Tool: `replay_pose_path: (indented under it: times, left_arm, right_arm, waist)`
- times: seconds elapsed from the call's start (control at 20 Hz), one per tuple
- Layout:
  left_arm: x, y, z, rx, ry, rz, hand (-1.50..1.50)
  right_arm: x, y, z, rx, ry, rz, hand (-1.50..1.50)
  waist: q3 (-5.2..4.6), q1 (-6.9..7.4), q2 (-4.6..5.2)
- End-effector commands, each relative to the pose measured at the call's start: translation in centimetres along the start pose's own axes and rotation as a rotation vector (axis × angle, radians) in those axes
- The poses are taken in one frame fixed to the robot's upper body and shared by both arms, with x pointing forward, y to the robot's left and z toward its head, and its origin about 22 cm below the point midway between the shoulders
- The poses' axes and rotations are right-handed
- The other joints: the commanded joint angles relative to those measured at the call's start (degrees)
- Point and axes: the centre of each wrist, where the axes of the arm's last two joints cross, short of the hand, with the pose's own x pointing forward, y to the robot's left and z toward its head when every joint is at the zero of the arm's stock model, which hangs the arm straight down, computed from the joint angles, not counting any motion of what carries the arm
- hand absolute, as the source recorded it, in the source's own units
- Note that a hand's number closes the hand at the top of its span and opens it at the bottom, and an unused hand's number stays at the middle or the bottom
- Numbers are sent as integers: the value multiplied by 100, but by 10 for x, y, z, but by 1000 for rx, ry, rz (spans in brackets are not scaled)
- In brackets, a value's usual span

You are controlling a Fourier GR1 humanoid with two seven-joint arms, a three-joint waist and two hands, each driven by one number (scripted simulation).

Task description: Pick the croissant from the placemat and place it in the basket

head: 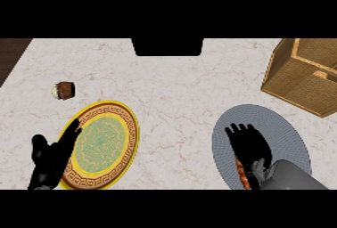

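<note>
A grey oval placemat [283, 129] lies at the right of the counter. My right hand [248, 144] is over it, palm down with fingers stretched forward. The croissant [242, 174] shows only as an orange-brown sliver at the hand's left edge near the wrist; most of it is hidden under the hand. The wicker basket [304, 75] stands at the far right, beyond the placemat. My left hand [52, 156] rests open at the lower left, its fingers over the edge of a plate.
A yellow-rimmed green patterned plate [102, 144] sits at the left. A small brown cupcake-like item [63, 90] lies beyond it. A dark rectangular opening [168, 46] is at the counter's far edge; dark wood [13, 53] shows at the top left corner.
</note>
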Motion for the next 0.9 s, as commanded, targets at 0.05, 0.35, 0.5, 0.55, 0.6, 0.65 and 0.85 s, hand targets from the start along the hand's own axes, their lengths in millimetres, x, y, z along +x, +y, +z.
replay_pose_path:
  times: [0.05, 0.35, 0.5, 0.55, 0.6, 0.65, 0.85]
  left_arm:
    - [-23, -24, -3, 9, 126, -10, 0]
    - [-41, 3, 7, -13, 129, 26, 0]
    - [-10, 15, 10, -6, 111, 2, 0]
    - [-29, -11, -13, -1, 128, 8, 0]
    - [-34, -13, -2, -19, 121, -17, 0]
    - [-32, 1, 1, -1, 129, 4, 0]
    - [-19, -4, 1, -17, 87, -9, 0]
  right_arm:
    - [-14, 6, -1, 2, 4, 26, 150]
    - [-2, 24, -5, -71, -63, 157, 150]
    - [0, 28, -9, -87, -67, 161, 150]
    - [-7, -2, -15, -69, -50, 175, 150]
    - [7, 17, -17, -68, -76, 169, 150]
    - [21, 17, -21, -105, 5, 48, 150]
    - [20, -57, -38, -180, 221, -405, 150]
  waist:
    - [-69, -24, 49]
    - [-70, 24, 54]
    - [-65, 41, 46]
    - [-73, 6, 70]
    - [-69, 28, 62]
    - [-68, 27, 63]
    - [-57, 121, 123]
